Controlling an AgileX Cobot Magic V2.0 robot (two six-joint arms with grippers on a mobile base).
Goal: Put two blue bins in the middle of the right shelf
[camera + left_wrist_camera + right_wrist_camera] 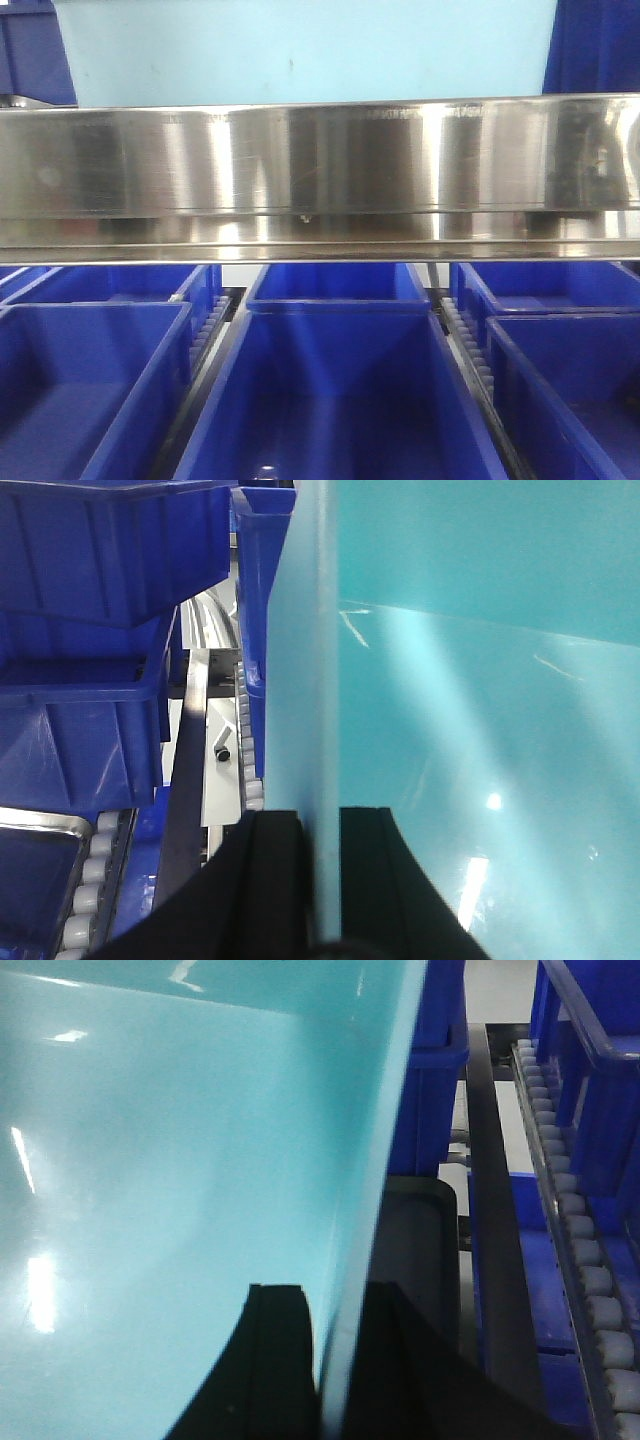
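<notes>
1 aqua bin | left pincer clamped on its wall | right pincer likewise

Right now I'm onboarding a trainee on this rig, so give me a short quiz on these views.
1. True or false: the left gripper grips the pale aqua bin by its wall.
2. The right gripper holds: A) a royal-blue bin; B) the pale aqua bin; C) nothing.
3. Fill in: in the front view, the royal-blue bins sit ___ the steel rail.
Key: 1 true; 2 B; 3 below.
</notes>
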